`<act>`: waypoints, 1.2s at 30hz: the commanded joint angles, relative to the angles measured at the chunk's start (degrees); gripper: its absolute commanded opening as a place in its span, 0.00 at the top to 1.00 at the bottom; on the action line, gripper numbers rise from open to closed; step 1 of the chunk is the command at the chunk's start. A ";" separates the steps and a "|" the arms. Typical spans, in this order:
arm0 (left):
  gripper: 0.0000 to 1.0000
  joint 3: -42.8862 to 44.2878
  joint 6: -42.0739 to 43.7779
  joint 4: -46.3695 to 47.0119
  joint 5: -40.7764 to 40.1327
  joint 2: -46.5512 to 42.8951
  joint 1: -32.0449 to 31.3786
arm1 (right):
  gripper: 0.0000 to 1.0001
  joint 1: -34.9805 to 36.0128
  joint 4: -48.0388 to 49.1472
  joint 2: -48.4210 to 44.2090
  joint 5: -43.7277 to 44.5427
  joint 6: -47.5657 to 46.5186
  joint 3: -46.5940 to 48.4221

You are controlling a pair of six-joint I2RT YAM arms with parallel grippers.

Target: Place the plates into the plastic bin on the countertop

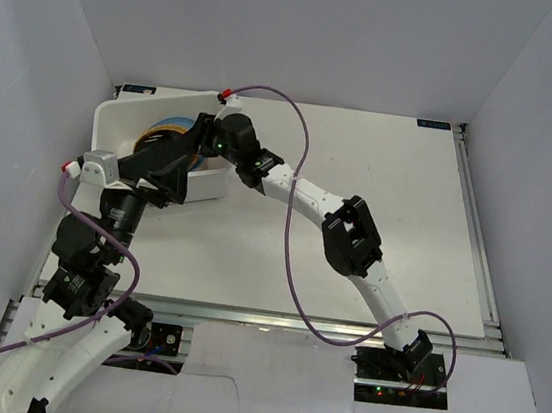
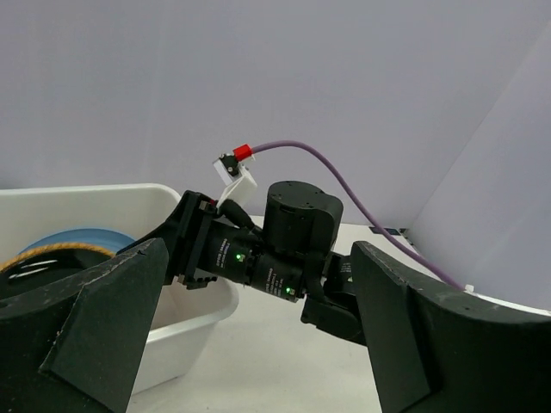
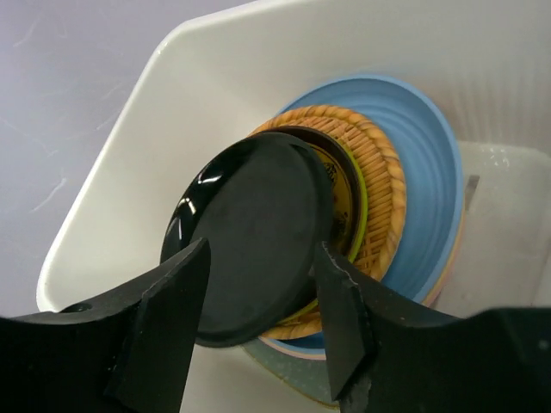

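1. Currently the plastic bin sits in the far left corner of the countertop.
2. Inside it lies a stack of plates: a light blue plate, a tan woven plate and a dark plate with yellow pattern, with the black plate uppermost.
3. A pale green edge shows under the stack.
4. The right gripper reaches into the bin above the black plate. Its jaws are partly apart, one finger at each side of the plate, and they pinch nothing. Whether they touch it cannot be told.
5. The left gripper hangs high above the countertop. Its jaws are spread wide and hold nothing.
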 commanded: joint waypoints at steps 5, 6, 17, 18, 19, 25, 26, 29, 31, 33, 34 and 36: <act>0.02 -0.22 0.45 0.49 0.36 1.03 1.03 | 0.38 -0.53 3.99 -8.38 3.07 -5.15 -2.48; 0.02 -0.22 0.53 0.49 -0.08 1.12 1.21 | 0.38 -0.53 4.17 -9.43 3.07 -5.42 -3.88; 0.02 0.92 -0.60 -0.39 -2.20 2.96 1.82 | 0.10 -4.13 11.36 -37.18 3.06 -9.64 -35.23; 0.02 1.18 -0.96 -0.30 -1.50 3.05 1.82 | 0.10 -4.83 12.95 -43.83 3.59 -10.25 -40.15; 0.02 1.53 -1.31 -0.39 0.16 3.14 1.82 | 0.10 -6.40 14.53 -47.37 4.21 -10.52 -49.94; 0.02 3.82 -5.88 -2.93 8.94 6.21 1.74 | 0.10 -9.32 14.03 -73.66 14.47 -17.98 -73.75; 0.02 4.26 -6.58 -3.98 10.27 6.82 1.74 | 0.10 -9.41 12.45 -76.30 15.54 -18.78 -77.51; 0.02 4.79 -8.43 -7.50 13.36 8.50 1.74 | 0.10 -9.50 6.82 -90.77 19.67 -21.07 -83.85; 0.02 4.27 -9.57 -9.17 13.19 8.06 1.74 | 0.10 -9.50 3.40 -96.95 24.31 -21.60 -86.85; 0.02 3.30 -9.57 -9.62 13.54 7.10 1.74 | 0.10 -9.50 2.51 -105.92 25.83 -22.82 -92.03; 0.02 2.34 -9.49 -10.05 13.54 5.79 1.74 | 0.10 -9.50 2.68 -108.82 28.01 -23.70 -93.96; 0.02 1.45 -9.57 -10.41 13.54 4.64 1.74 | 0.10 -9.50 2.59 -115.94 31.27 -24.67 -98.18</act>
